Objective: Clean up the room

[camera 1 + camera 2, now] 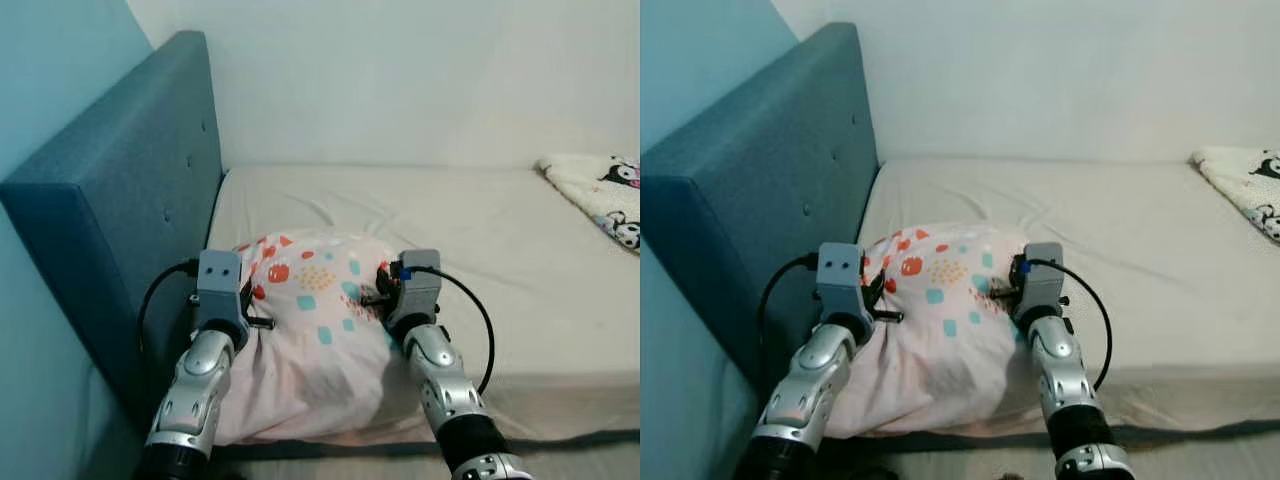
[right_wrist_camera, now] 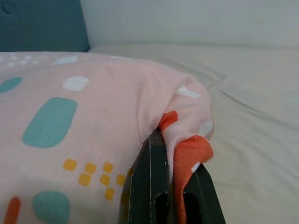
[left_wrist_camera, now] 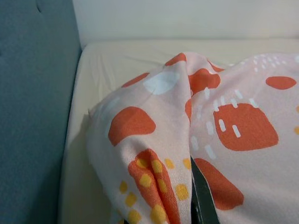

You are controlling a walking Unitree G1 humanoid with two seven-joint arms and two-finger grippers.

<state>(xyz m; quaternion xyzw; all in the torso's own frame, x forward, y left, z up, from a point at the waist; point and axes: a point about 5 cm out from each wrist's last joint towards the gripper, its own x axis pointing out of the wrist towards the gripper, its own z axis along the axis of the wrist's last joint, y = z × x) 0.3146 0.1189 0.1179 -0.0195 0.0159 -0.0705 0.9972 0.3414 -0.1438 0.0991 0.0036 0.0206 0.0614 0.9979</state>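
A pink pillow [image 1: 310,330] with orange, teal and yellow spots lies at the near edge of the bed, close to the headboard. My left gripper [image 1: 243,283] is shut on the pillow's left corner [image 3: 159,186], where one black finger [image 3: 203,200] shows under the fabric. My right gripper [image 1: 378,285] is shut on the pillow's right corner [image 2: 187,144]; both black fingers [image 2: 154,186] pinch the fold of cloth. The pillow hangs down over the mattress edge between my two arms.
A blue padded headboard [image 1: 130,200] stands to the left. The beige mattress [image 1: 480,230] stretches right and back to a white wall. A white blanket with black cartoon figures [image 1: 605,195] lies at the far right.
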